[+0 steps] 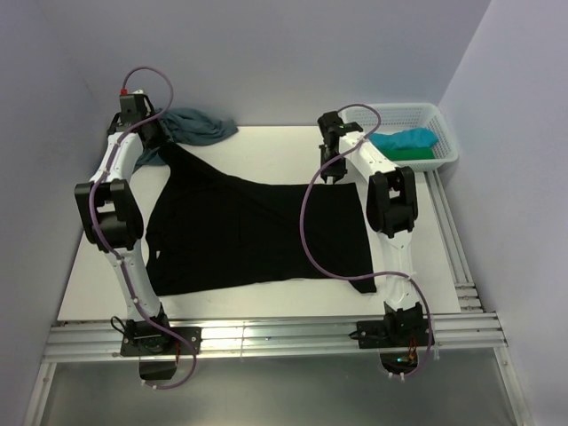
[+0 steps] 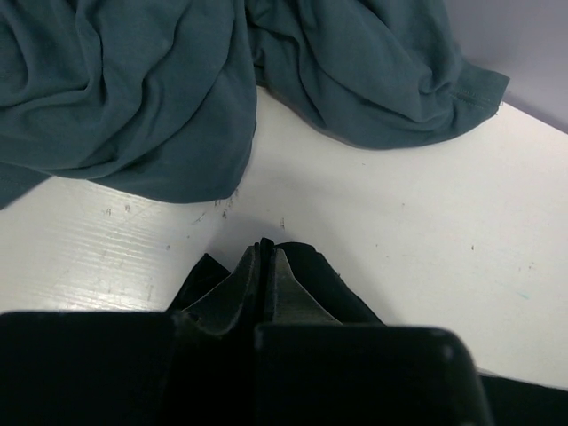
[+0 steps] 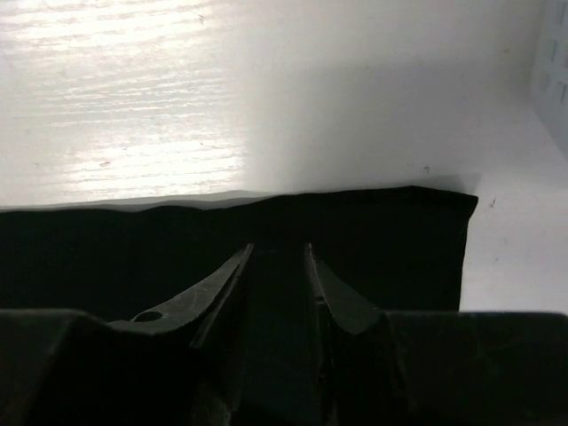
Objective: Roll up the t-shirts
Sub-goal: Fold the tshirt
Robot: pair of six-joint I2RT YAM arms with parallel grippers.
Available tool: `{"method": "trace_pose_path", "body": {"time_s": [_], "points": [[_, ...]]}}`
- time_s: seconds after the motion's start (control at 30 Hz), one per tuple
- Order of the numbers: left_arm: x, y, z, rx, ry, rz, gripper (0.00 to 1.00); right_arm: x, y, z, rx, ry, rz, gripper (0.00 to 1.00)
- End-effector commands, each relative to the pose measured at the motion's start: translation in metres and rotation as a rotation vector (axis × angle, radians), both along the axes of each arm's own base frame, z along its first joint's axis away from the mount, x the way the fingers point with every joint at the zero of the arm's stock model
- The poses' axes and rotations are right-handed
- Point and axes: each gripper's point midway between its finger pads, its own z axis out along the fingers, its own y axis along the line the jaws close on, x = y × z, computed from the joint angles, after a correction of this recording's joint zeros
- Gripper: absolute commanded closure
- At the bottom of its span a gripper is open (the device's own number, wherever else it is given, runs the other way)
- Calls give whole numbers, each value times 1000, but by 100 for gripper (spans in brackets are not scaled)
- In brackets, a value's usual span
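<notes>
The top view shows the black t-shirt [image 1: 257, 235] spread on the table [image 1: 275, 146], one corner pulled up toward the crumpled dusty-blue t-shirt [image 1: 200, 124], while the wrist views show the left gripper [image 2: 266, 253] pinching that corner and the right gripper [image 3: 280, 253] parted over the shirt's far edge.

A white table [image 1: 266, 151] fills the middle of the frame. A black t-shirt [image 1: 257, 235] lies spread across its centre, a crumpled dusty-blue t-shirt [image 1: 200, 126] at upper left, a white mesh basket [image 1: 448, 146] at its upper-right corner.
</notes>
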Motion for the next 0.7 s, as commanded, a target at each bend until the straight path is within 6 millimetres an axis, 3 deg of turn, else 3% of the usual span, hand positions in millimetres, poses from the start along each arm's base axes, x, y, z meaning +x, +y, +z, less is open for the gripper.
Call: {"method": "trace_pose_path", "body": {"time_s": [0.0, 0.13, 0.43, 0.57, 0.67], "points": [[6, -2, 39, -13, -105, -18, 100, 0, -17, 5, -29, -5, -27, 64], [7, -4, 40, -16, -104, -26, 100, -8, -28, -7, -34, 23, -41, 62], [6, -3, 40, 1, -98, -27, 100, -5, -32, -23, -54, 49, -58, 60], [6, -4, 42, 1, -103, -30, 100, -6, -30, -28, -51, 73, -55, 66], [6, -5, 44, 5, -103, -32, 100, -8, -26, -30, -32, 79, -54, 80]]}}
